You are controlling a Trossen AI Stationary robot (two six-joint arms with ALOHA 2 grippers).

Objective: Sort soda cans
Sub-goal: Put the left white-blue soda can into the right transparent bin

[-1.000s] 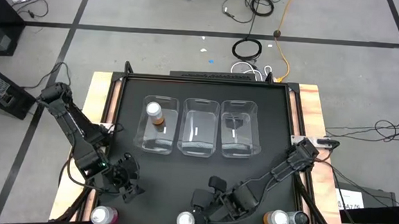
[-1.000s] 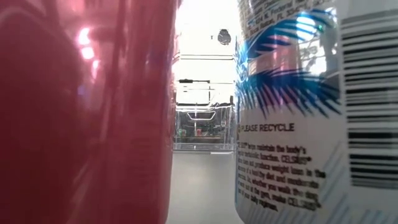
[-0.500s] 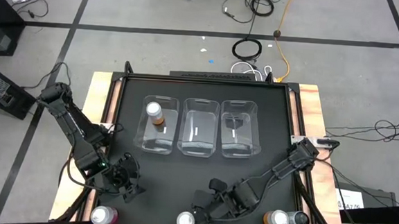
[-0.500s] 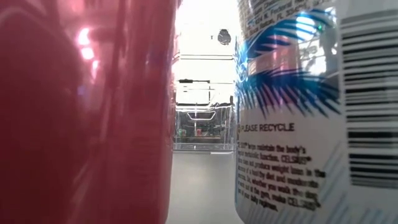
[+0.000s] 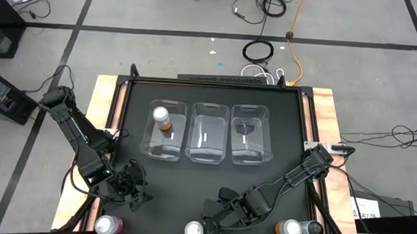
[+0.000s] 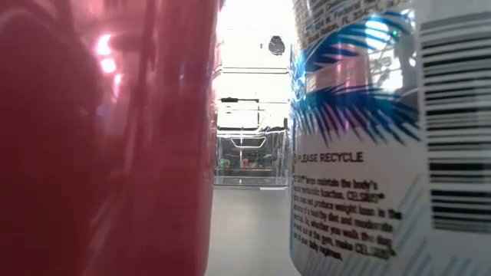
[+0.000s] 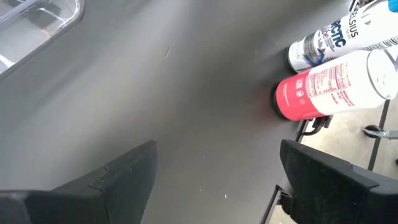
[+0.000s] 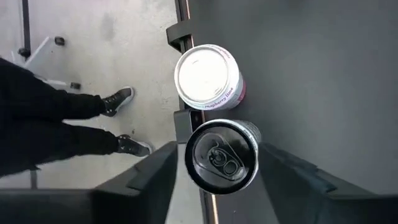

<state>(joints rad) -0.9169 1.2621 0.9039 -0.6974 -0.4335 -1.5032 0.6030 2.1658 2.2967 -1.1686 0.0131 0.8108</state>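
Beside the red can (image 6: 100, 138), white can (image 6: 360, 138) apparently reads "PLEASE RECYCLE".

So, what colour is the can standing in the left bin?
The can has an orange body and a silver top; the high view shows it best.

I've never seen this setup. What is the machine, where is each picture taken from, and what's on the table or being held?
Two robot arms work at a black table. One picture looks straight down. One sits at table height, close against two cans. The other two come from cameras on the arms' wrists. Three clear bins stand in a row, and the left one holds an orange can. More cans stand along the near edge. The left claw hangs open and empty. The right claw is open, with fingers either side of a dark-topped can, apparently not gripping it.
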